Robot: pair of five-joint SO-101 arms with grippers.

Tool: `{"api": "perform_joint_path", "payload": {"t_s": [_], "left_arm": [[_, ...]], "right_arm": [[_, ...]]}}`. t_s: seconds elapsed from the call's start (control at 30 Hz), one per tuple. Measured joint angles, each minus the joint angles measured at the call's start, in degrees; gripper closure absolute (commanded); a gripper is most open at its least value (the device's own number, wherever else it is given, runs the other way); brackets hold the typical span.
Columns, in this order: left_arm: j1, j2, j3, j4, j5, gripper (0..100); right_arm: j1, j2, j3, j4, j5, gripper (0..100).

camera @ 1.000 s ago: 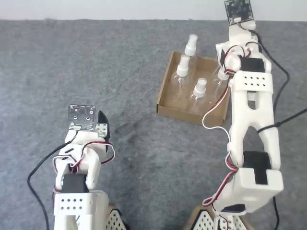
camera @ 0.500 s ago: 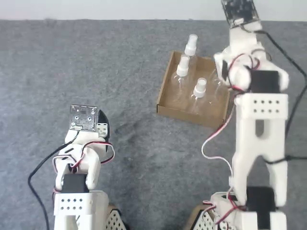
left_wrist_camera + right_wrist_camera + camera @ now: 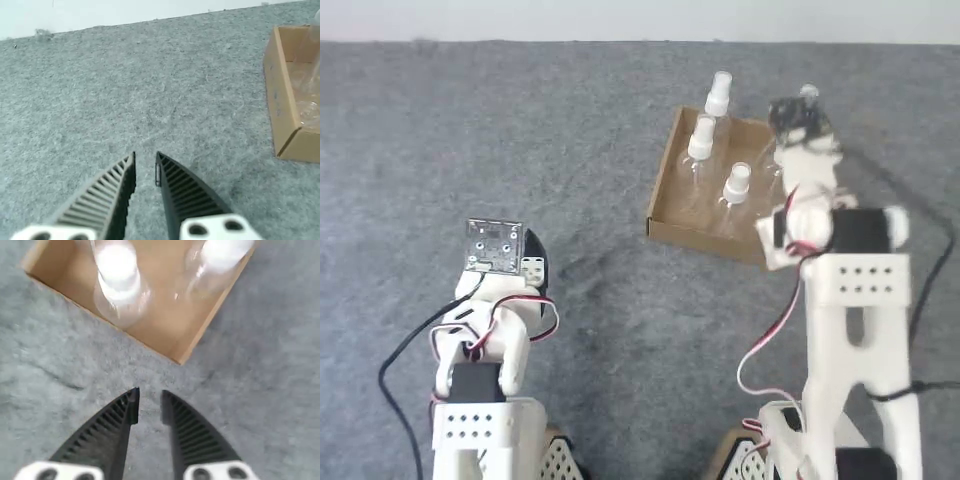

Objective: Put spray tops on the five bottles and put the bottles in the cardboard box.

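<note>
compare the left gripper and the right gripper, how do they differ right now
The left gripper hangs over bare carpet, well off from the cardboard box; the right gripper hangs just outside the box's corner. The left arm is folded near its base, the right arm stretched out. Both have jaws slightly apart and hold nothing.

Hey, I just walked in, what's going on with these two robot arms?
The right arm is moving by a cardboard box of spray bottles, while the left arm stays still. At least three bottles with white spray tops stand upright inside it; the right arm covers part of the box in the high view, so the full count is unclear. The right gripper hovers over the carpet just outside a box corner, slightly open and empty. The left gripper sits low over carpet, away from the box, slightly open and empty.
</note>
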Motion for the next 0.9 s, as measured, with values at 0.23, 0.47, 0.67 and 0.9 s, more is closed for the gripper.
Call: {"api": "perform_joint_path", "payload": {"t_s": [0.23,0.47,0.67,0.9], "left_arm": [[0.53,0.0,0.09,0.0,0.0,94],[1.41,0.0,0.09,0.0,0.0,94],[1.49,0.0,0.09,0.0,0.0,94],[1.49,0.0,0.09,0.0,0.0,94]], "right_arm": [[-0.09,-0.26,10.55,-15.03,-9.76,79.7],[1.05,5.98,10.55,-21.19,-14.15,79.7],[2.46,19.25,5.98,-22.15,-14.33,79.7],[2.9,24.44,0.79,-22.15,-14.42,79.7]]}}
